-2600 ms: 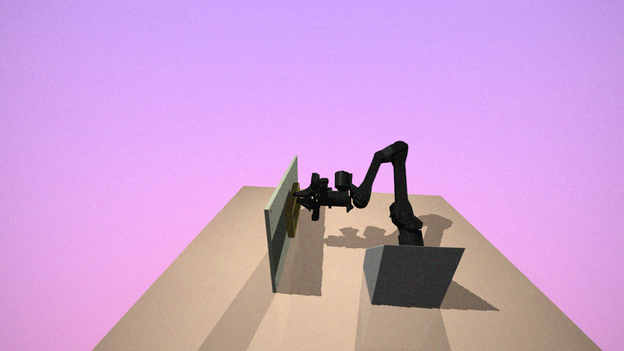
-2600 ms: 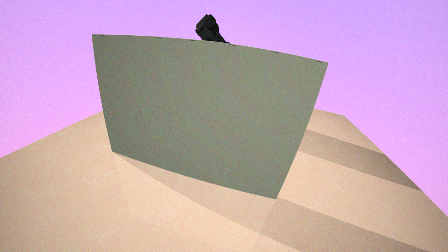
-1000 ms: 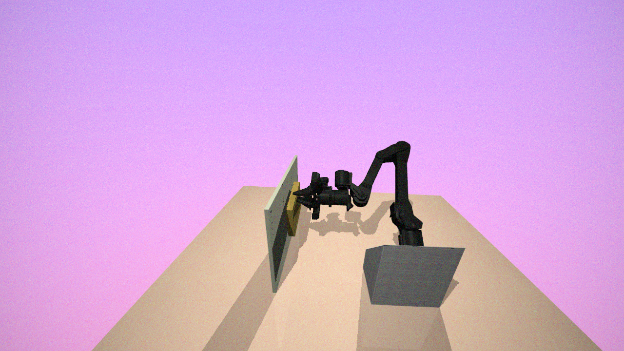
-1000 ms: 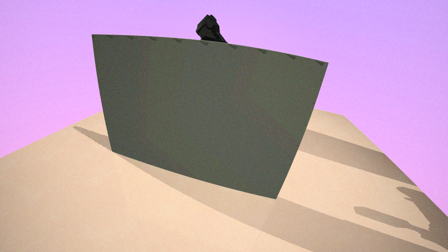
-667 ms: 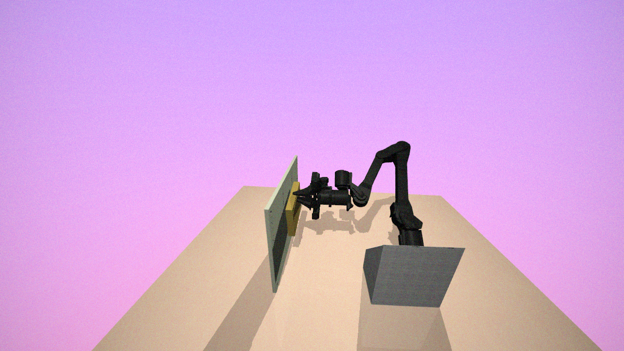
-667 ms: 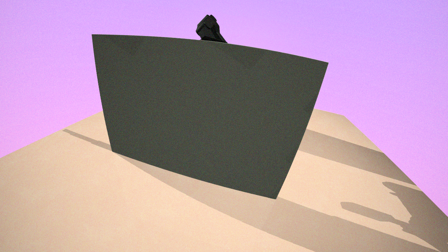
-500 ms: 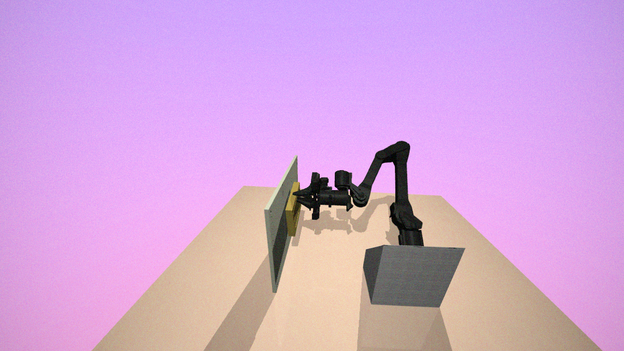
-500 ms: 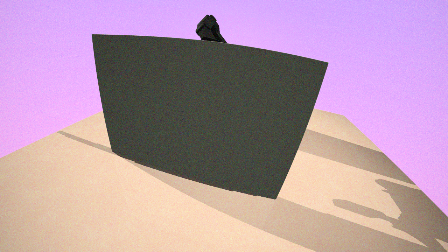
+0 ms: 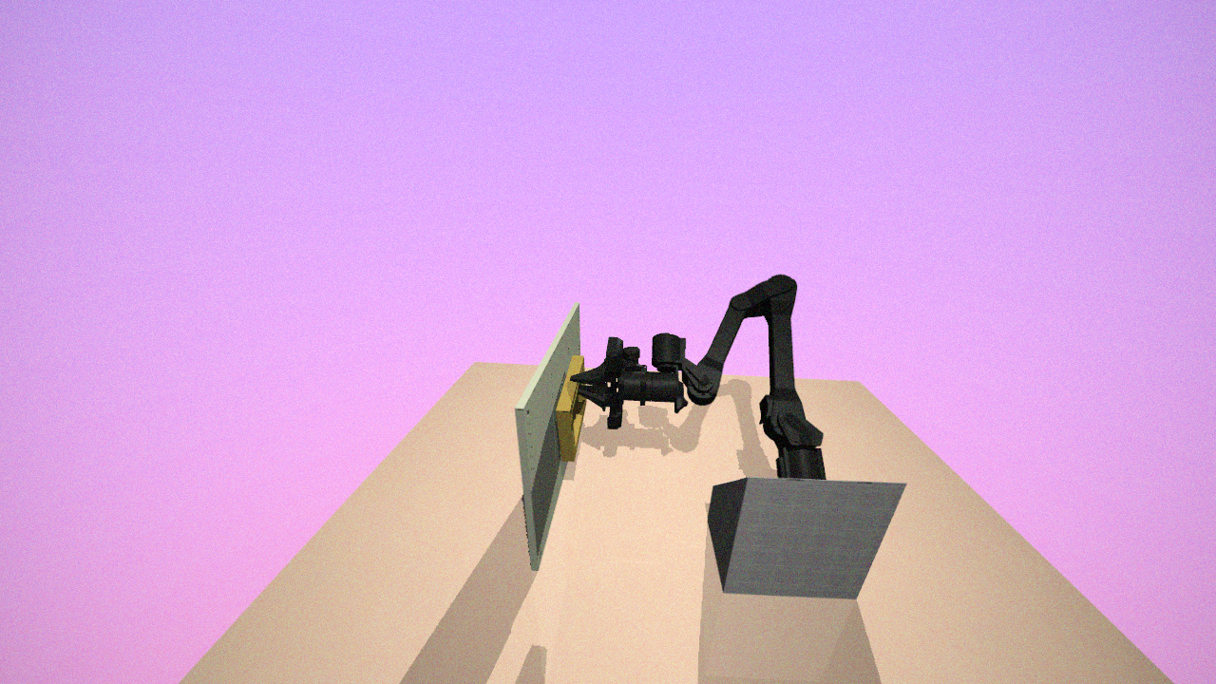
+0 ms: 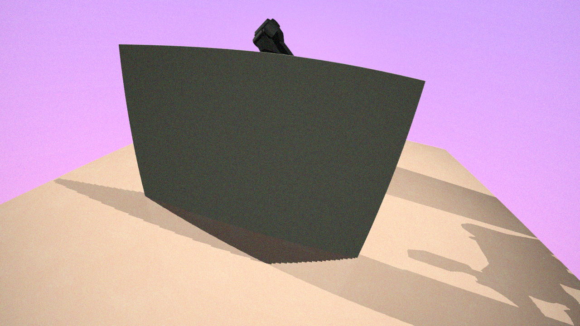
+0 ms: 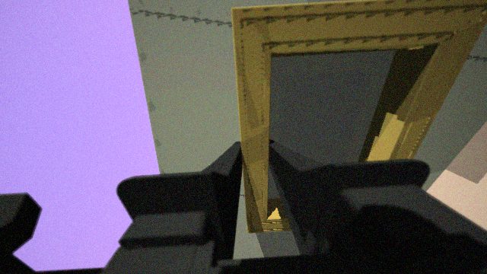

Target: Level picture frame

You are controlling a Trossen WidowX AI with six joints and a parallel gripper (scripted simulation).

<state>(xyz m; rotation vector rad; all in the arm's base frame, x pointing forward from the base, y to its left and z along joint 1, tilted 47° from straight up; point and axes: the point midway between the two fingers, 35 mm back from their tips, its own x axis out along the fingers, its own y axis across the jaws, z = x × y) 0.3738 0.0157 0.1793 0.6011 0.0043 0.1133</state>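
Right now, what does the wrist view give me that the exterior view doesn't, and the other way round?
Only the wrist view shows the gold picture frame and the gripper shut on its side rail. Only the exterior view shows the wall panel's dark back face, with just the arm's elbow showing above its top edge. Both show the wall panel and the tan table.

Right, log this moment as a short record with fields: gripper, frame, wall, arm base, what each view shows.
gripper: gripper shut on one side bar of the frame
frame: yellow picture frame against the wall panel; tilt cannot be judged
wall: green panel standing upright on the tan table
arm base: on a grey block
exterior view: panel's back only, arm elbow above it
screw: hidden
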